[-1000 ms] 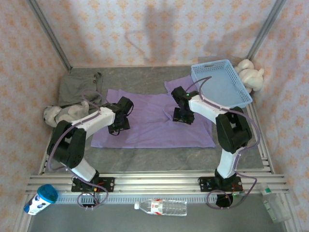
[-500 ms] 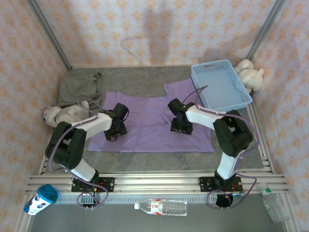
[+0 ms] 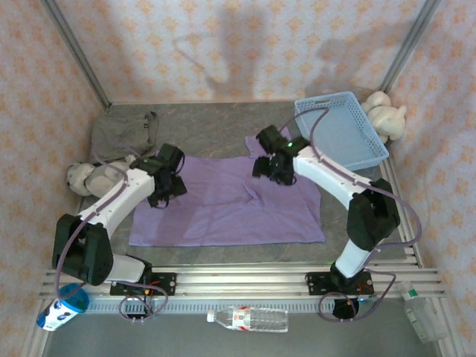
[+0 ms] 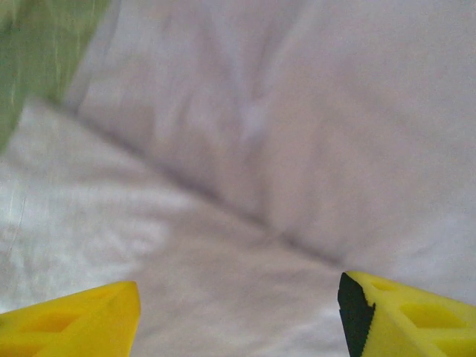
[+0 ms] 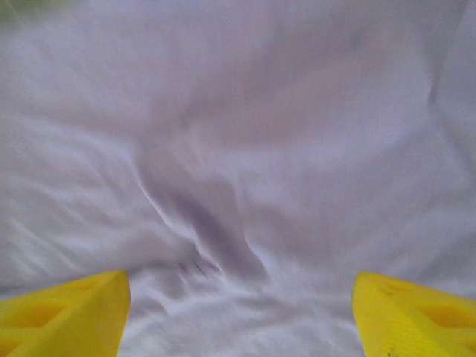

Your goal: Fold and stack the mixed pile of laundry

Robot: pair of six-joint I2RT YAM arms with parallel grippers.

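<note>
Reaching out in the top view, both arms bend over the purple T-shirt (image 3: pixel 223 212), lying flat in the middle; the grey garment (image 3: pixel 123 134) sits far left. Left wrist view: the left gripper (image 4: pixel 238 327) has fingers wide apart above purple cloth. Right wrist view: the right gripper (image 5: pixel 238 320) does too.

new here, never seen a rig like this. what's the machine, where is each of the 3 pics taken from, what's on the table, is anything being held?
The machine is two robot arms, a left arm and a right arm, bolted at the near edge of a table. The wide picture comes from a fixed camera above and behind them. The two close-ups come from a camera on each wrist, looking past that arm's own yellow fingers.

On the table are a purple T-shirt spread flat, a grey garment far left, a blue basket far right, a plush toy at the left and a second plush toy beside the basket.

The left tool and right tool are over the shirt, fingers wide apart. Nothing is held.
</note>
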